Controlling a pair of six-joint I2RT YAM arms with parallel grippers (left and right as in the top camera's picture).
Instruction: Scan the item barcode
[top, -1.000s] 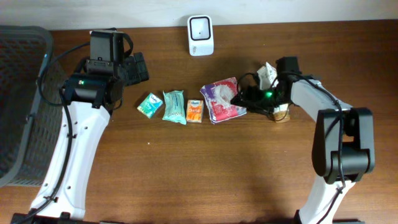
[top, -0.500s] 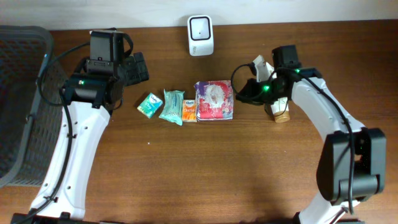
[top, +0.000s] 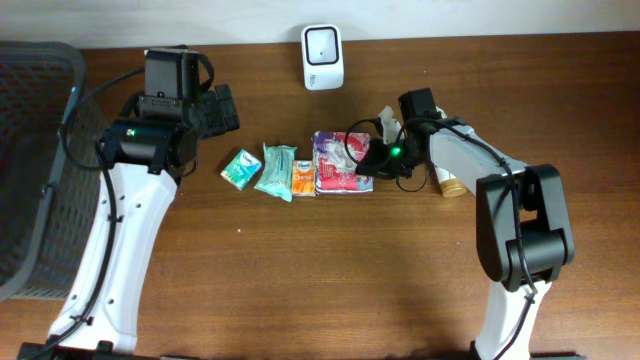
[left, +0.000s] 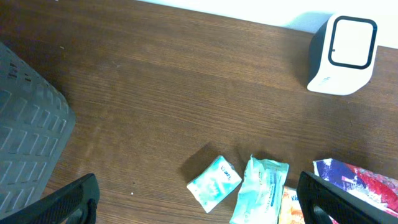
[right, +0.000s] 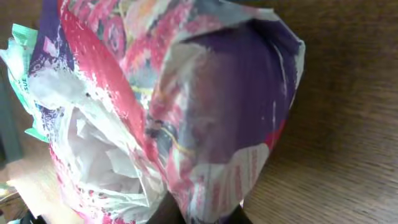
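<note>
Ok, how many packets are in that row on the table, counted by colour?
Teal: 2, the small packet and the wipes pack
Orange: 1, the orange packet
Purple and pink: 1, the purple bag
Total: 4

The right gripper (top: 372, 160) has swung toward frame centre, jaws clamped on the purple packet (top: 335, 165), now pushed left against the orange sachet (top: 304, 178).

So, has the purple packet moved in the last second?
Yes: the purple packet slid left and squared up, ending closer beneath the scanner.
</note>
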